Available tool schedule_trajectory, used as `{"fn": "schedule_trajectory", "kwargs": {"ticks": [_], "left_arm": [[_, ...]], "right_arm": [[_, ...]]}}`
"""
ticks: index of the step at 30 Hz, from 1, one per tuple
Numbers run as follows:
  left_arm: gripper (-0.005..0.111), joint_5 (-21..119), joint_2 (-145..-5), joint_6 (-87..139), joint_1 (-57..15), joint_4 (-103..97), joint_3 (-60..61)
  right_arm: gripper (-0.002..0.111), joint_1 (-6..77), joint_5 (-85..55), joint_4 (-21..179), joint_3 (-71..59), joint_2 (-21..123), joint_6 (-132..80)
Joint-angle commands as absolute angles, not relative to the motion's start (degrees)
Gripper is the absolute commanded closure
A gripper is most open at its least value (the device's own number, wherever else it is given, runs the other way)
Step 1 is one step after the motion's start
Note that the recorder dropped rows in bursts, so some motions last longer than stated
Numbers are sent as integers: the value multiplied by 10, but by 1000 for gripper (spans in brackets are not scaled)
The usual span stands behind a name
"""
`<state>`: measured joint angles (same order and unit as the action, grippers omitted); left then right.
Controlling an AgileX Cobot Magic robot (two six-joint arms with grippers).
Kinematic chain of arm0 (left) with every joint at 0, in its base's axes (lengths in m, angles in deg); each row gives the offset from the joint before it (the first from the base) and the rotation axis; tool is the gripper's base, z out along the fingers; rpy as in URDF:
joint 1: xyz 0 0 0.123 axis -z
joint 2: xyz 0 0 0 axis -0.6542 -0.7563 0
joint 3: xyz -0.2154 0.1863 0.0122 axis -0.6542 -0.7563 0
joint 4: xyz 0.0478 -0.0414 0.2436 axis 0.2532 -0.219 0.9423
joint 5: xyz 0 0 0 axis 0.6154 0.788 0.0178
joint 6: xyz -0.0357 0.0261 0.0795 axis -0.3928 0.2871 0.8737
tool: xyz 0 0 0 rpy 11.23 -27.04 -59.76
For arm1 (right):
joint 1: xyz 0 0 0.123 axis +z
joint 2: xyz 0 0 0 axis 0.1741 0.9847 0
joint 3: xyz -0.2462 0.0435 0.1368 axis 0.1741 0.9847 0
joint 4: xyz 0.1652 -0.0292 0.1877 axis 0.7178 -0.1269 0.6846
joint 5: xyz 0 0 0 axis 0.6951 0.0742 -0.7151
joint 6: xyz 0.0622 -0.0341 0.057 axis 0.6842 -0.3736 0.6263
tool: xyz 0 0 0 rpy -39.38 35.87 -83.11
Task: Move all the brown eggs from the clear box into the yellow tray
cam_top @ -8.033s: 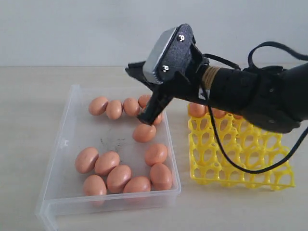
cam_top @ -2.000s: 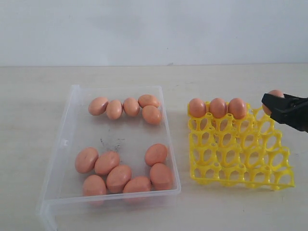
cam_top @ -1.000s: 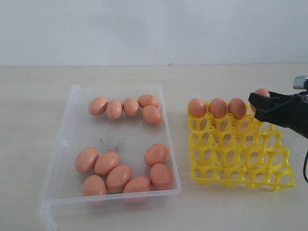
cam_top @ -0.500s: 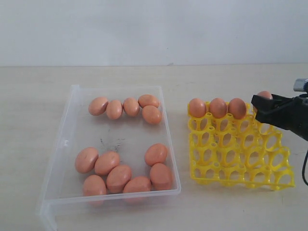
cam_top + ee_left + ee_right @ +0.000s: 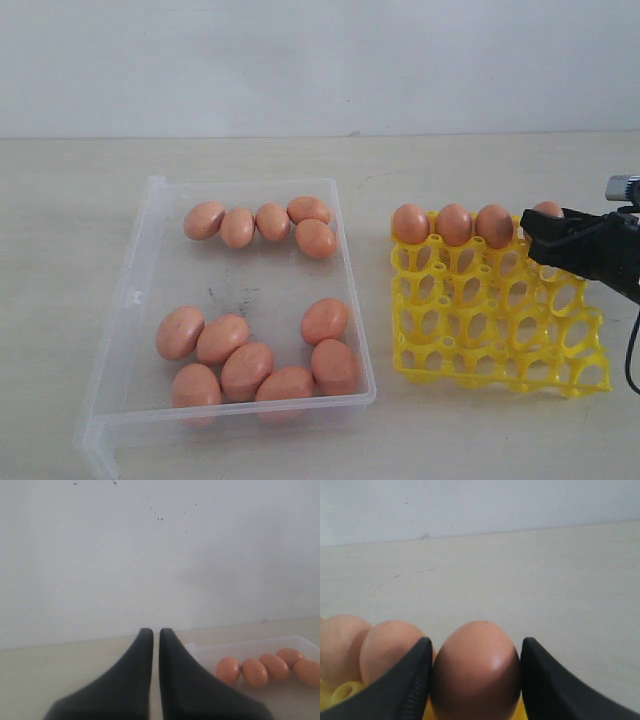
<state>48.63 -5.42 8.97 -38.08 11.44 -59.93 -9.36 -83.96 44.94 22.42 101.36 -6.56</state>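
Note:
My right gripper (image 5: 548,238) (image 5: 476,643) is shut on a brown egg (image 5: 547,210) (image 5: 476,672), holding it low at the back right of the yellow tray (image 5: 480,330), beside three eggs (image 5: 454,224) seated in the back row. Two of those neighbours (image 5: 390,650) show in the right wrist view. The clear box (image 5: 130,300) holds a back row of several eggs (image 5: 272,222) and a front cluster of several (image 5: 247,368). My left gripper (image 5: 151,632) is shut and empty, outside the exterior view, with the box's back eggs (image 5: 254,672) off to one side.
The pale tabletop (image 5: 80,190) runs to a white wall (image 5: 320,60) behind. The tray's front rows of cups (image 5: 500,355) hold nothing. Dark specks (image 5: 232,296) mark the box floor between the two egg groups.
Over the last second my right gripper has sunk slightly with the egg, bringing it level with the tray's back row. The box eggs have not moved.

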Motion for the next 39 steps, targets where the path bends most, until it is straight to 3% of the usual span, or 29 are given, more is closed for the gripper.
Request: {"fn": "schedule_trajectory", "kwargs": {"ticks": [1,7,18,24,35,37,39], "left_arm": [[103,486,-53,91,-376,114,-601],[103,486,-53,91,-376,114,-601],[103,486,-53,91,-376,114,-601],[103,486,-53,91,-376,114,-601],[103,486,-53,91,-376,114,-601],[103,486,-53,91,-376,114,-601],[103,486,-53,91,-376,114,-601]], "right_arm": [[100,-94,-846,449,224,1015,-63],[71,-94,-832,452,224,1015,-66],[41,-94,-846,451,224,1015,-66],[41,-95,-846,428,225,982,-71],[42,-94,-846,339,225,752,24],[49,-92,-846,295,225,728,41],[70,-77,-846,272,225,709,49]]}}
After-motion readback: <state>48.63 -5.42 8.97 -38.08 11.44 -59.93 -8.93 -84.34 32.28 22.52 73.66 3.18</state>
